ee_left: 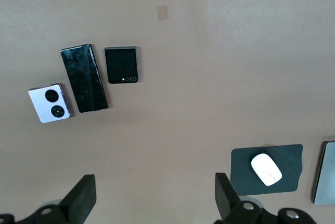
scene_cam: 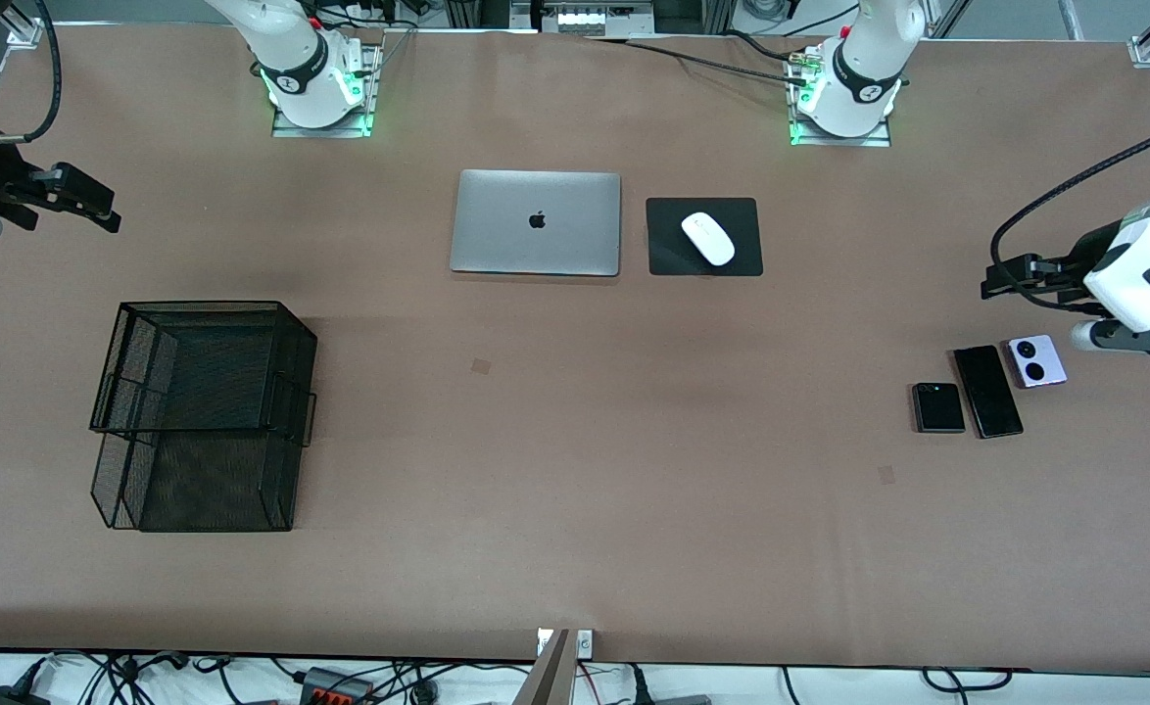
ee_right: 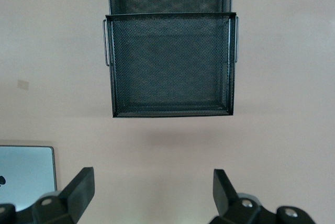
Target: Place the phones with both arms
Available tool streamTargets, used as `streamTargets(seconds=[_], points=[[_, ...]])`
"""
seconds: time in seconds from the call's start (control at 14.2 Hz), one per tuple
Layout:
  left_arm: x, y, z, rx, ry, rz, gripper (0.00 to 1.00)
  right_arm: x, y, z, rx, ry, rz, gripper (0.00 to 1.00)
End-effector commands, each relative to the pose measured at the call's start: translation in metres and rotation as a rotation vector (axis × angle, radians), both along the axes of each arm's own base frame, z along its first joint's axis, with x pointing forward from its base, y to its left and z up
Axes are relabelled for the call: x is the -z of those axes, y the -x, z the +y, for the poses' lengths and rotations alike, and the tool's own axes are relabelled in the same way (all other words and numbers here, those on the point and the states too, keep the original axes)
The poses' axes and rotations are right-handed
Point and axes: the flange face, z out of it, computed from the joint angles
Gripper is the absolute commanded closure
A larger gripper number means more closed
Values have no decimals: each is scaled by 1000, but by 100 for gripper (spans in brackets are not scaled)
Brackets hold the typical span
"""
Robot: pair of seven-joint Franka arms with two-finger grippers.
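Three phones lie side by side at the left arm's end of the table: a small black flip phone (scene_cam: 938, 407), a long black slab phone (scene_cam: 987, 391) and a lavender-white flip phone (scene_cam: 1033, 360) with two round lenses. They also show in the left wrist view: the black flip phone (ee_left: 121, 65), the slab phone (ee_left: 84, 78) and the lavender phone (ee_left: 49, 103). My left gripper (scene_cam: 994, 279) (ee_left: 155, 192) is open and empty, up in the air beside the phones. My right gripper (scene_cam: 105, 211) (ee_right: 152, 190) is open and empty, over bare table at the right arm's end.
A black wire-mesh two-tier basket (scene_cam: 203, 305) (ee_right: 171, 110) stands at the right arm's end. A closed silver laptop (scene_cam: 536, 222) and a white mouse (scene_cam: 708, 238) on a black pad (scene_cam: 668, 257) lie mid-table near the bases.
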Motion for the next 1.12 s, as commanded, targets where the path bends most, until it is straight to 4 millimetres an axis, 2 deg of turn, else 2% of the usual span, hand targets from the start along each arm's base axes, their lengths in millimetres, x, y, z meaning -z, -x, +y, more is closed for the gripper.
streamTargets(seconds=[0.0, 0.56, 0.7, 0.77, 1.05], points=[[-10, 2, 3, 23, 5, 0, 0, -1, 6, -1, -9, 11, -9, 0], [-6, 1, 5, 26, -41, 8, 0, -2, 6, -2, -10, 11, -12, 0], [26, -14, 4, 27, -37, 30, 0, -2, 6, -2, -13, 9, -14, 0], [34, -22, 4, 24, -33, 9, 0, -2, 5, -1, -13, 8, -13, 0], [89, -37, 26, -1, -25, 42, 0, 0, 4, 0, -14, 5, -11, 0]])
